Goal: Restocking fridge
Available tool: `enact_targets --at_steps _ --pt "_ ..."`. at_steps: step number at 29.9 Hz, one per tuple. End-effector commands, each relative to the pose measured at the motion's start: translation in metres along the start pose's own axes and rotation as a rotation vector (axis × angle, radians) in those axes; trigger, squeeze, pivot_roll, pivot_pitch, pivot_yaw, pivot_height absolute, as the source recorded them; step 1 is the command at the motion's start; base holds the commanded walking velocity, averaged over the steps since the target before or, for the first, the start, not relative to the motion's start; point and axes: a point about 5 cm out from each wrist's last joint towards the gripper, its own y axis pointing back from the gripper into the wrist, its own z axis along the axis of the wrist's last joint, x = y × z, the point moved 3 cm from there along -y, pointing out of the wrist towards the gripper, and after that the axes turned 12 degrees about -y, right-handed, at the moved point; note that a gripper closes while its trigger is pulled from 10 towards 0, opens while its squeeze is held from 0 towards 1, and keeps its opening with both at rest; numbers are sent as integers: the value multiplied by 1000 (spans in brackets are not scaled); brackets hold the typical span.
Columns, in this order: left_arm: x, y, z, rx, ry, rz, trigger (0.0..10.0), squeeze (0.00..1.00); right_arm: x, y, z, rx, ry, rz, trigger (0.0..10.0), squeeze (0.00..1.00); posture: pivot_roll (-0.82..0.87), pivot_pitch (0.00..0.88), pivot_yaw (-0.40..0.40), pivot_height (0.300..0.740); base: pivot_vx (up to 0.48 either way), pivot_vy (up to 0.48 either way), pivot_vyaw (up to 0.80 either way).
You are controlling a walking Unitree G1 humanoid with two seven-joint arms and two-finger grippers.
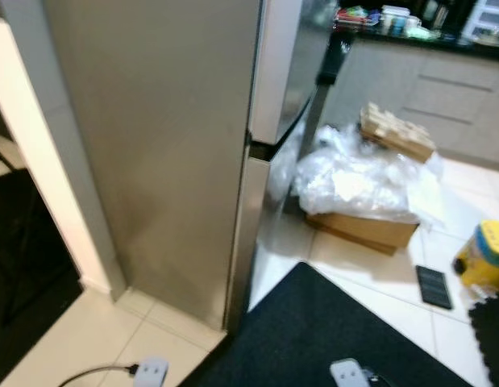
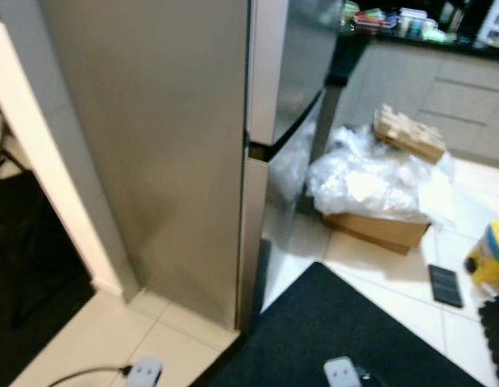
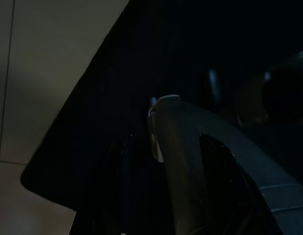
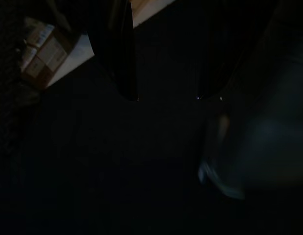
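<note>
Right jaws (image 4: pixel 166 98) hang parted over a dark mat (image 1: pixel 330 330); left jaws' state unclear; no writing legible; steel fridge (image 1: pixel 168 153) stands shut beside open tiled floor (image 1: pixel 370 266)

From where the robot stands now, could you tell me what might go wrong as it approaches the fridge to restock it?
1. The cardboard box, heaped with clear plastic, sits on the floor right by the fridge front; it could block the door or the robot's feet.
2. A small black object and a yellow container lie on the tiles nearby: trip hazards.
3. The dark mat edge underfoot could catch a step.
</note>
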Motion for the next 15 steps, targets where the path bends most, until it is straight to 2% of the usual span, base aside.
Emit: enact_targets --at_steps 1,5,15 --pt "-5 0 -5 19 -1 -16 10000 0 -5 0 3 -8 3 -13 10000 0 91 0 -32 740 289 0 0" --pt "-5 0 -5 20 -3 -14 10000 0 -5 1 3 -8 3 -13 10000 0 90 0 -32 740 267 0 0" --pt "-4 -1 -3 10 29 0 10000 0 -6 1 3 -6 5 -13 10000 0 89 0 -34 740 0 0 0"
